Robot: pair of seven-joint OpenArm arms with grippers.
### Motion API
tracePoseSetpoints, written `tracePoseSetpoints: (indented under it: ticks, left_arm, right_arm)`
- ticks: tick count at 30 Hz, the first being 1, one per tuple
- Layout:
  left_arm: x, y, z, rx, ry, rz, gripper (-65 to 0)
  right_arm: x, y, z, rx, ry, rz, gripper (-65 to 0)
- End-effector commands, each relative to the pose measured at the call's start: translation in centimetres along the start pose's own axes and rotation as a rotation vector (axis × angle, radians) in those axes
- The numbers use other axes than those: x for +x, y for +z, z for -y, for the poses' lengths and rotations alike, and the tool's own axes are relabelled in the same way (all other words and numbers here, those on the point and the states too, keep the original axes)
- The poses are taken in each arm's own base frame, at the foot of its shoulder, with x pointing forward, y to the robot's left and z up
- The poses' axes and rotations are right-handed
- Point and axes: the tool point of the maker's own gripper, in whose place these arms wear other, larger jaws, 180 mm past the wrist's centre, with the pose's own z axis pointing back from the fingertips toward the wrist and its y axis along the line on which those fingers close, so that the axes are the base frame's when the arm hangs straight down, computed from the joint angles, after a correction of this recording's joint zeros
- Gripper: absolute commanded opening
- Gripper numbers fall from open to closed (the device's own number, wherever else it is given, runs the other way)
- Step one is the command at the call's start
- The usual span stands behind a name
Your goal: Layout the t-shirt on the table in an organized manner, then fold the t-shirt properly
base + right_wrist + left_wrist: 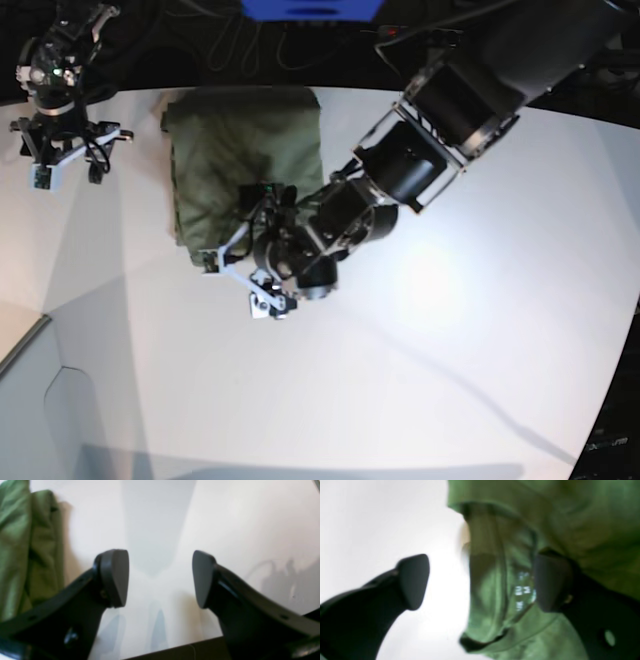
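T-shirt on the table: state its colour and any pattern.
The t-shirt is plain olive green, no pattern; the base view shows it best.

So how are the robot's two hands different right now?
The left hand sits right at the green shirt, with folded cloth between its fingers; the right hand has only bare white table between its fingers. In the base view, the left hand reaches to the shirt's near edge, while the right hand is off to the side, away from it. Both are dark and open.
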Motion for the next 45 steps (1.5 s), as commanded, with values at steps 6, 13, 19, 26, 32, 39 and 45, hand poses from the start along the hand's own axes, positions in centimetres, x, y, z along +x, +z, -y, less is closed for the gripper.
tracePoseSetpoints:
  ticks: [6, 13, 19, 26, 32, 39, 45]
  left_arm:
    - [3.9, 4.8, -6.6, 0.184, 0.086, 0.166, 0.0]
    - [3.6, 8.9, -9.6, 0.316, 0.166, 0.261, 0.0]
    - [-0.9, 13.1, -11.1, 0.451, 0.267, 0.223, 0.0]
    - [-13.4, 18.2, -10.2, 0.614, 0.498, 0.061, 0.0]
    - [-24.5, 22.8, -6.5, 0.727, 0.713, -0.120, 0.0]
    - [-31.6, 25.9, -1.9, 0.759, 0.907, -0.161, 0.0]
    - [-33.9, 27.0, 1.5, 0.724, 0.986, -0.126, 0.0]
  right_arm:
    - [3.1, 1.1, 0.1, -0.016, 0.019, 0.094, -25.4]
    - [3.6, 2.9, -2.9, 0.063, 0.108, 0.108, -25.6]
    - [1.5, 4.2, -10.6, 0.282, 0.169, 0.070, -33.2]
    - [0.0, 5.8, -15.5, 0.424, 0.191, 0.047, -43.4]
    - [-0.6, 6.1, -16.3, 0.448, 0.191, 0.032, -46.1]
    - [-3.8, 5.3, -16.9, 0.471, 0.167, -0.053, -46.0]
    - [-5.9, 5.0, -16.6, 0.467, 0.153, -0.108, -46.2]
